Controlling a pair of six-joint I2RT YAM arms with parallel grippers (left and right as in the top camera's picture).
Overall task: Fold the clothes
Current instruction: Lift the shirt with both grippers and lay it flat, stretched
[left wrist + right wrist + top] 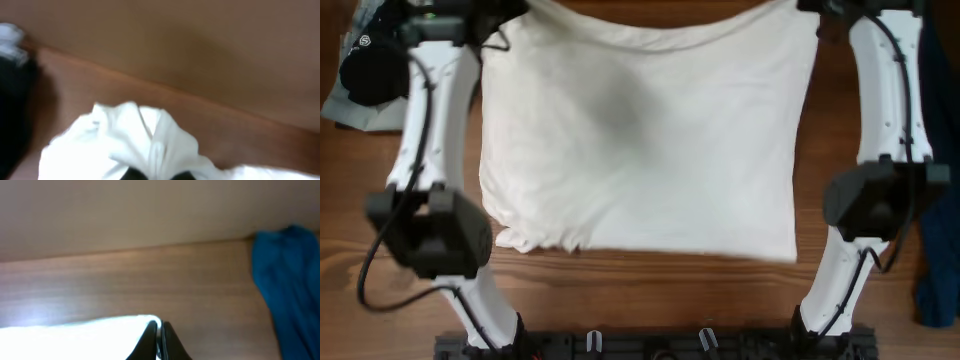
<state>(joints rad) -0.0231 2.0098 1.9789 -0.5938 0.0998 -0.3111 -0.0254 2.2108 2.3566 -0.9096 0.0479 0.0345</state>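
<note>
Overhead, shirt: the white T-shirt (640, 140) lay spread plain side up across the middle of the table (650, 300), its far corners lifted where the left arm (435, 110) and right arm (885, 90) ended.
Overhead, risk: the near left hem was rumpled and, carried along as it was, would probably fold in crooked.
Overhead, clutter: a black garment (365, 60) lay by the left arm and a blue garment (940, 270) at the right edge. A sweeping arm could catch either.
Left wrist, pincer: the left gripper (157, 175) was clamped on a bunched wad of the shirt.
Left wrist, risk: so thick a bunch could pull that corner askew.
Right wrist, pincer: the right gripper (160, 340) was pinched almost together on the shirt's thin edge.
Right wrist, risk: so slight a bite might slip under tension.
Surface: smooth brown wood grain.
Room: a plain beige wall stood beyond the far edge.
</note>
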